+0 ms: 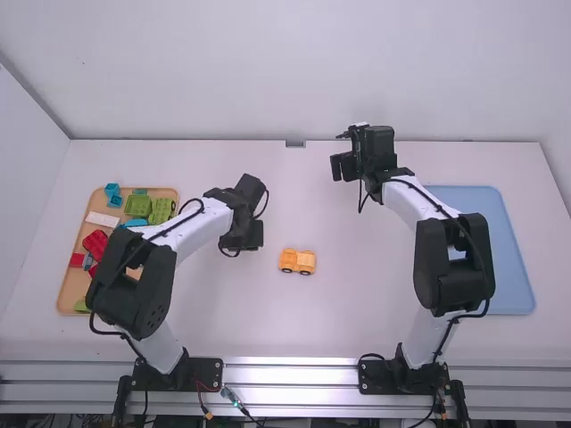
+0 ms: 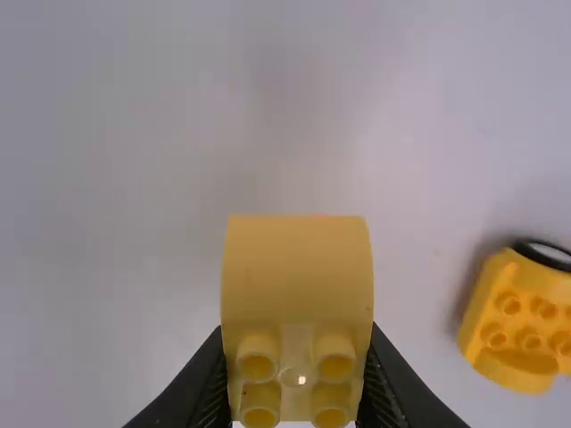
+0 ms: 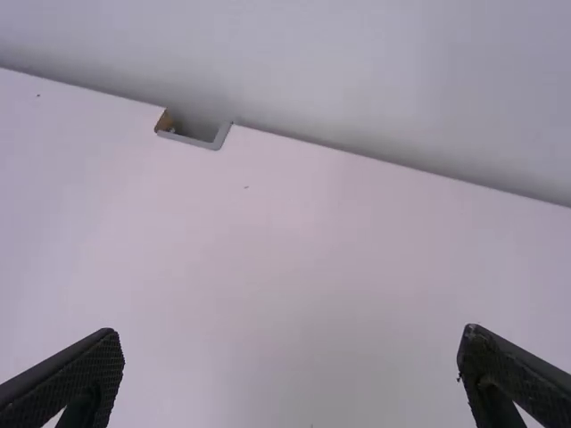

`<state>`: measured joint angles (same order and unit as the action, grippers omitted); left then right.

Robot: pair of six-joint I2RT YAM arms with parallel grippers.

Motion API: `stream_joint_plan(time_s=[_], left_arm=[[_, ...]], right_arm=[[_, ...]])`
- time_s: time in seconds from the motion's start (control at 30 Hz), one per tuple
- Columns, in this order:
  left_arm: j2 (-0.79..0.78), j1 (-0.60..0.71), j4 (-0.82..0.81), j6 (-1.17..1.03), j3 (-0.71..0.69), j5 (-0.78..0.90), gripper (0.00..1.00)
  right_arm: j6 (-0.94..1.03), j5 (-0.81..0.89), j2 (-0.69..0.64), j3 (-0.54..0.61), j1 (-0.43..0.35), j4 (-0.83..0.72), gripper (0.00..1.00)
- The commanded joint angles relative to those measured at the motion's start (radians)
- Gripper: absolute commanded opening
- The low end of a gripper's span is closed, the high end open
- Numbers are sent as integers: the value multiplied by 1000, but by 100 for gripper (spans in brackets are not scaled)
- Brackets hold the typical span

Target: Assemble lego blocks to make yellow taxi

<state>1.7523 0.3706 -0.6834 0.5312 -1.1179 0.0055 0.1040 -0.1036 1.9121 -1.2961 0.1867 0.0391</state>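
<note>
I'm running a lab-type robot station: my two arms [image 1: 452,267] mounted at a metal rail [image 1: 290,374] along frame bottom, cables [image 1: 204,406] lower left, plain white wall [image 1: 285,71] up top.

The white table [image 1: 357,312] carries a wooden tray [image 1: 64,299] near its left edge, a blue tray [image 1: 513,267] near its right edge, and a yellow wheeled block build [image 1: 297,260] about midway between those edges.

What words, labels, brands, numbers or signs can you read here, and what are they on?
There are none that I can read.
The yellow car, the yellow block in the left gripper, the wooden tray and the blue tray bear no legible lettering; any fine print on them or on the arms would be too small to make out.
</note>
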Motion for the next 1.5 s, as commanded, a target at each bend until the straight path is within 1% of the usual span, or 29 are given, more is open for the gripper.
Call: stream_joint_plan(time_s=[0.0,0.07,0.1,0.17,0.2,0.23,0.3,0.43,0.57,0.6,0.67,0.7,0.8,1.03,1.07,1.1,1.13,1.17,1.2,1.23,1.4,1.47], left_arm=[[-8,-13,1,315,32,-21,2],[-8,-8,-3,514,47,-26,2],[-8,-9,-5,666,56,-21,2],[-8,-13,-14,883,65,2,2],[-8,-7,-16,1039,73,35,2],[-8,-6,-15,1083,75,40,2],[-8,-5,-5,1223,80,46,5],[0,-4,1,1436,90,66,5],[6,-5,68,1520,111,64,5],[15,-7,117,1522,122,61,7],[26,-6,146,1523,130,62,8],[34,-3,164,1530,136,70,10],[47,-10,166,1548,143,92,12],[47,-10,180,1578,171,80,16],[47,-10,195,1578,180,80,18],[47,-11,208,1577,187,82,22],[47,-10,226,1578,197,84,39],[47,-10,233,1578,201,84,54],[47,-10,247,1577,209,82,95],[47,-10,256,1567,214,81,99],[46,-10,247,1538,212,85,99],[36,-13,203,1487,181,82,99]], right_arm=[[-2,15,-23,-17,-3,-3,99],[-2,16,-23,-17,-3,-3,99],[-2,15,-23,-17,-3,-2,99],[-2,16,-23,-17,-3,0,99],[-2,15,-23,-17,-3,-2,99],[-2,15,-23,-17,-3,-2,99],[-2,15,-23,-17,-3,-3,99],[-2,15,-23,-17,-2,-11,99],[-2,15,-23,-17,-3,-18,99],[-2,15,-23,-17,-5,-18,99],[-2,15,-23,-17,-4,-19,99],[-2,15,-23,-17,-5,-20,99],[-2,15,-23,-17,-4,-21,99],[-2,15,-23,-17,-4,-20,99],[-2,15,-23,-17,-5,-20,99],[-2,15,-23,-17,-5,-20,99],[-2,15,-23,-17,-4,-21,99],[-2,15,-23,-17,-2,-21,99],[-2,15,-23,-17,-2,-22,99],[-2,15,-23,-17,-5,-22,99],[-2,15,-23,-17,-2,-22,99],[-2,15,-23,-17,-3,-22,99]])
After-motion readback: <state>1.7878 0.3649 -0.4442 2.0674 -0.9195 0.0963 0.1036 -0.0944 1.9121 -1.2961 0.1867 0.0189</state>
